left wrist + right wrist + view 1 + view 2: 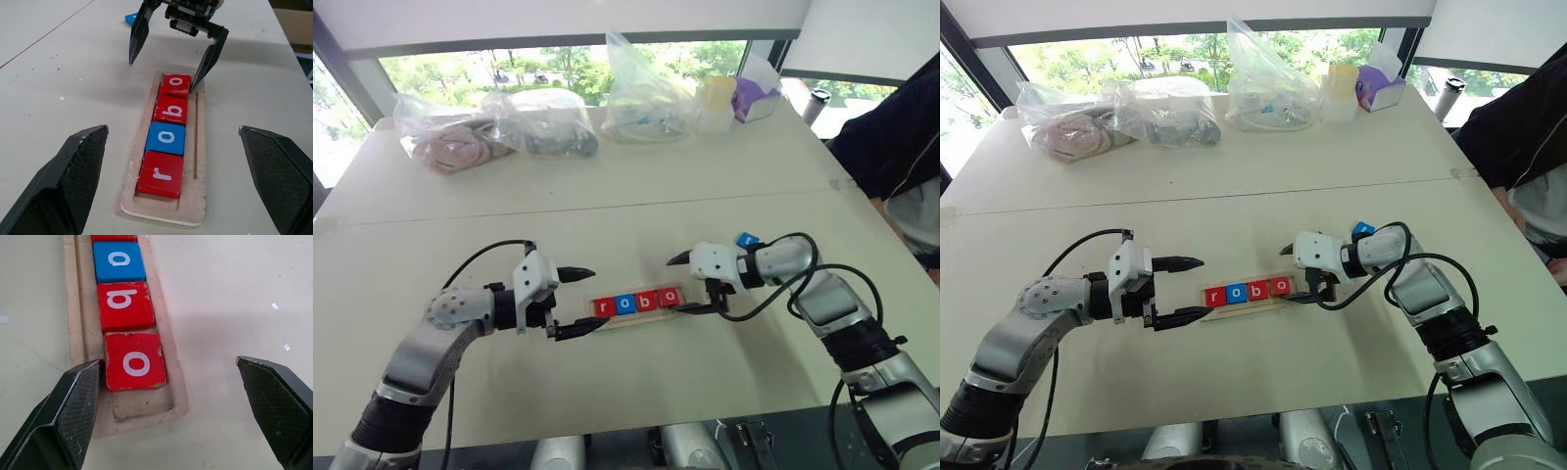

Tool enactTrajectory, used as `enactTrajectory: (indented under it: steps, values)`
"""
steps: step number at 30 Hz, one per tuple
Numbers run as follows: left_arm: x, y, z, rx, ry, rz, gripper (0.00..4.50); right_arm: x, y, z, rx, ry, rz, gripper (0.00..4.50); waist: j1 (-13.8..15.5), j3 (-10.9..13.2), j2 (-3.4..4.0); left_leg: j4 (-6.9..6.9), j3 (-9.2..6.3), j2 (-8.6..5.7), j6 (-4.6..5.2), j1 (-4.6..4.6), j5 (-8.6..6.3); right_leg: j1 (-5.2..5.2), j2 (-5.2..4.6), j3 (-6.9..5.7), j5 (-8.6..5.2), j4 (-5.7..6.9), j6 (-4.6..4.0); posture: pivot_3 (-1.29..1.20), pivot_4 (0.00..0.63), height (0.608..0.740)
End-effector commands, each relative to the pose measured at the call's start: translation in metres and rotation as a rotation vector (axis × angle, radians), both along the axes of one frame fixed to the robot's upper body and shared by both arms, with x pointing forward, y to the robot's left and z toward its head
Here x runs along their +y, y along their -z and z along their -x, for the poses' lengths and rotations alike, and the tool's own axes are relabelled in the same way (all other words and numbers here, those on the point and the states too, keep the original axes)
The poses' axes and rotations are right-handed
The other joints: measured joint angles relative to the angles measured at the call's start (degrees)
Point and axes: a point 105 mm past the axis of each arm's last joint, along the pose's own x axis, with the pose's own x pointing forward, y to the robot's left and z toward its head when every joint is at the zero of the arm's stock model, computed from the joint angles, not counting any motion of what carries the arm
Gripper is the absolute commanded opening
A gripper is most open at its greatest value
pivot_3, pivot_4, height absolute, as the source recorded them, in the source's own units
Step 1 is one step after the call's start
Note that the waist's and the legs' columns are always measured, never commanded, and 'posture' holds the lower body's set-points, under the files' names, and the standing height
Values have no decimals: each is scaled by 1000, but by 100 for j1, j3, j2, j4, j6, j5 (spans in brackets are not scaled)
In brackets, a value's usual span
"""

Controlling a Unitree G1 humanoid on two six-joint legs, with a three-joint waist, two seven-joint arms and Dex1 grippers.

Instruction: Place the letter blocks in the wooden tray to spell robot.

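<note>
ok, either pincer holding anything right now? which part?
Nothing is held. The left pincer stands open at one end of the wooden tray; the right pincer is open at the other, beside the second o block.

You cannot read the letter on the small blue square tile (748, 239) at about two o'clock from the long pale-wood tray (603, 322); the right arm covers part of it. In the right wrist view, the topmost red tile (113, 237) is cut off by the edge. Contents of the clear plastic bags (489, 127) stay indistinct.
</note>
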Motion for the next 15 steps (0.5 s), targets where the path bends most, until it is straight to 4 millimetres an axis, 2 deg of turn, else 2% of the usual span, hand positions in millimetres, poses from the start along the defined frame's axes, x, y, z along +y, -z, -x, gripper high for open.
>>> enactTrajectory:
  steps: [1, 5, 10, 15]
  values:
    - [-4, -9, 1, -41, 17, 19, 4500, 3, -18, 4, -28, -27, -27, 4457, 1, 0, 0, 0, 0, 0, 0, 0, 0, 0, 0, 0, 0, 0, 0, 0, 150, 740]
    - [-3, -9, 1, -40, 13, 20, 4500, -5, -26, 10, -10, -17, -25, 4457, 14, 0, 0, 1, -1, -1, 0, -2, 0, 0, -2, 0, 0, 0, 0, 0, 150, 740]
    - [-3, -8, 1, -37, 15, 22, 4500, -17, -32, 1, -53, 46, -16, 4457, -5, 0, 0, 1, 0, -1, 0, 1, 0, 0, 0, 0, -7, 0, 6, 0, 150, 740]
    - [-5, -9, 0, -38, 22, 23, 4500, -20, -26, -10, -80, 83, -19, 4457, 0, 0, 0, 0, 1, 0, 0, 0, 0, 0, 0, 0, -5, 0, 4, 0, 150, 740]
